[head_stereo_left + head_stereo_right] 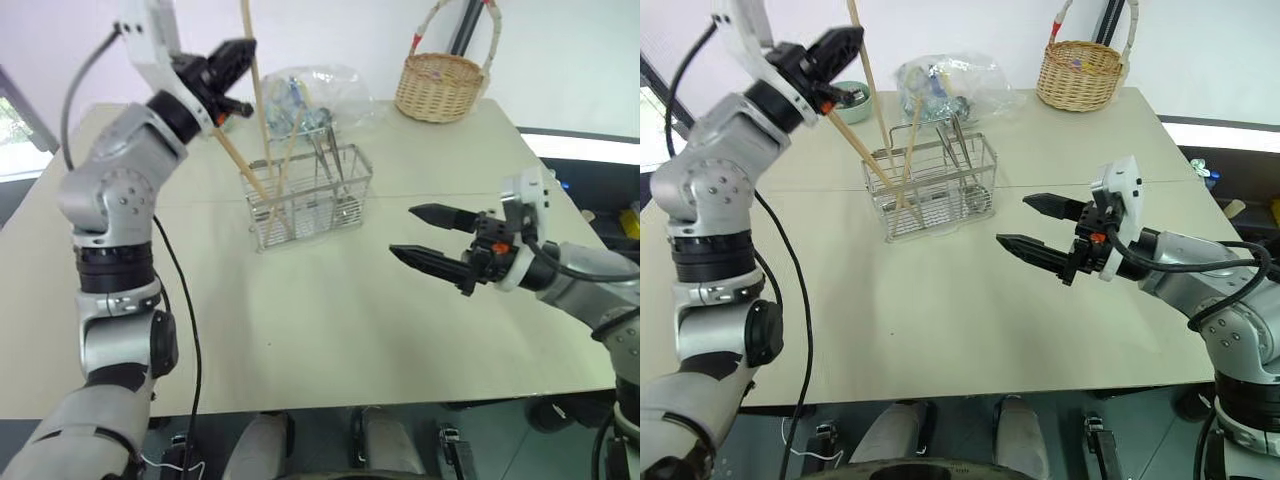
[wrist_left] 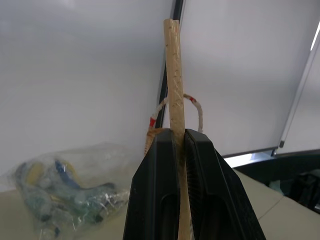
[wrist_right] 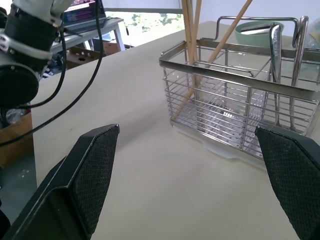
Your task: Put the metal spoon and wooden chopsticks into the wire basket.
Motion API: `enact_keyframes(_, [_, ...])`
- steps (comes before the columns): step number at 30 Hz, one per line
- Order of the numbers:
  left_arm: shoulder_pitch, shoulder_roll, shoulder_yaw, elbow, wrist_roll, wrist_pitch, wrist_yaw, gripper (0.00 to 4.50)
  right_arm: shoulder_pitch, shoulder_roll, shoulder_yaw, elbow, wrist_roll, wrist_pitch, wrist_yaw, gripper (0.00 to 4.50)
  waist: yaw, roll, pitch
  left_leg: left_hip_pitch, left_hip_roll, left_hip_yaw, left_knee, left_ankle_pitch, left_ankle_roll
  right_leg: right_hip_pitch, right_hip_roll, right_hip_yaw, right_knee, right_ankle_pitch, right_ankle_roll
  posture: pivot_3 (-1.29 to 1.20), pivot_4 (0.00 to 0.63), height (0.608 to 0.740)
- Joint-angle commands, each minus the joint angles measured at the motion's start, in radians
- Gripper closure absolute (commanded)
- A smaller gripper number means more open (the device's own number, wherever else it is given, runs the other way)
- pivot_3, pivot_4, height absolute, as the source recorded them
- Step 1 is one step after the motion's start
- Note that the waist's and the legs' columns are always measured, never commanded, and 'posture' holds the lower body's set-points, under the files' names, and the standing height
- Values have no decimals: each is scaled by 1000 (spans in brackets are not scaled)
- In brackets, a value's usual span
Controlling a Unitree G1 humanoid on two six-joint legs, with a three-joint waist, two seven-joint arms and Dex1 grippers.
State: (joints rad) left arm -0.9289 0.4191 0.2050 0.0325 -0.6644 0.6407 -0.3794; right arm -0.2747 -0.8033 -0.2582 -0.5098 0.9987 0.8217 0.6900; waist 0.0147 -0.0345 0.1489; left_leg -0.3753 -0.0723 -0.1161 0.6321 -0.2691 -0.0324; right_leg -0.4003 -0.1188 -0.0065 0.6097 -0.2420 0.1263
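One chopstick (image 2: pixel 176 90) held partway along between claw (image 2: pixel 181 150) fingers.

We can read no text, label, brand, number or sign anywhere in these views.
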Motion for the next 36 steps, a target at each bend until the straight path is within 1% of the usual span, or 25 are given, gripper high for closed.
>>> enact_keyframes(1, [39,-34,-32,-74,15,-21,-10,4430,-11,5,-35,-29,33,-1,-24,0,1,0,0,0,0,0,0,0,0,1,0,0,0,0,0,0,150,681])
enact_keyframes(3, [58,-45,-43,-88,28,-25,-15,4430,-11,4,-34,-30,37,-1,-29,0,1,0,0,1,0,0,0,0,0,1,0,0,0,0,0,0,150,681])
enact_keyframes(5, [84,-62,-45,-97,34,-34,-15,3672,-11,3,-31,-29,37,-1,-33,0,0,0,0,0,0,0,0,0,0,1,0,0,0,0,0,0,150,681])
enact_keyframes(6, [93,-69,-44,-102,37,-38,-14,3365,-13,3,-28,-27,36,-1,-34,0,-1,0,0,1,0,0,0,0,0,1,0,0,-1,0,0,0,150,681])
enact_keyframes(10, [117,-88,-37,-136,62,-78,-2,1234,-26,-1,-22,-9,31,-3,-31,0,-1,0,0,0,0,0,0,0,0,1,0,0,-1,0,0,0,150,681])
enact_keyframes(12, [129,-83,-39,-155,66,-89,-12,255,-31,-3,-18,0,24,-6,-24,0,0,0,0,0,0,0,0,0,0,1,0,0,-1,0,0,0,150,681])
enact_keyframes(15, [129,-38,-27,-165,85,-99,-33,255,-42,-11,-7,17,2,-16,-2,0,-1,0,0,0,0,0,0,0,0,1,0,0,-1,0,0,0,150,681])
enact_keyframes(17, [129,36,2,-173,80,-87,-72,255,-56,-19,-1,37,-20,-25,19,0,-2,0,0,1,0,0,0,0,0,1,0,0,-1,0,0,0,150,681])
enact_keyframes(20, [168,220,56,-201,47,-45,-203,255,-84,-33,3,73,-49,-37,59,0,-13,1,1,1,1,1,-1,0,0,-1,1,0,-1,0,0,0,150,681])
enact_keyframes(22, [230,361,99,-220,22,-26,-324,255,-102,-45,5,100,-68,-47,87,0,-17,3,1,1,1,1,-2,0,0,-2,1,0,1,0,-1,0,150,681])
enact_keyframes(25, [372,561,166,-246,21,-12,-494,255,-129,-63,10,152,-99,-65,135,0,-23,3,2,0,1,1,-3,0,1,-2,0,0,0,-1,-1,0,150,681])
enact_keyframes(27, [477,649,209,-273,27,-28,-589,255,-146,-69,21,183,-123,-81,167,0,-22,4,2,0,1,1,-3,-1,2,-2,0,0,-1,-2,-4,0,150,681])
enact_keyframes(28, [521,678,228,-284,27,-33,-622,255,-153,-68,28,194,-134,-90,181,0,-19,4,2,0,0,1,-2,-1,2,-1,0,0,-1,-2,-4,0,150,681])
enact_keyframes(30, [573,703,254,-298,33,-43,-642,255,-165,-63,39,209,-153,-109,206,0,-9,6,3,0,1,0,-2,-1,2,-2,0,0,-5,-3,-5,0,150,681])
enact_keyframes(32, [592,704,275,-314,40,-47,-628,255,-182,-51,51,226,-170,-125,220,0,-1,7,4,0,2,0,-2,-1,2,-1,0,0,-10,-2,-6,0,150,681])
enact_keyframes(34, [605,704,295,-332,34,-32,-618,255,-204,-36,59,241,-179,-130,224,0,-1,7,4,0,2,0,-2,-1,2,-1,0,0,-10,-2,-6,0,150,681])
enact_keyframes(36, [630,711,303,-344,59,-46,-620,255,-218,-25,66,251,-185,-134,231,0,-2,7,4,0,2,0,-2,-1,2,0,0,0,-11,-2,-6,0,150,681])
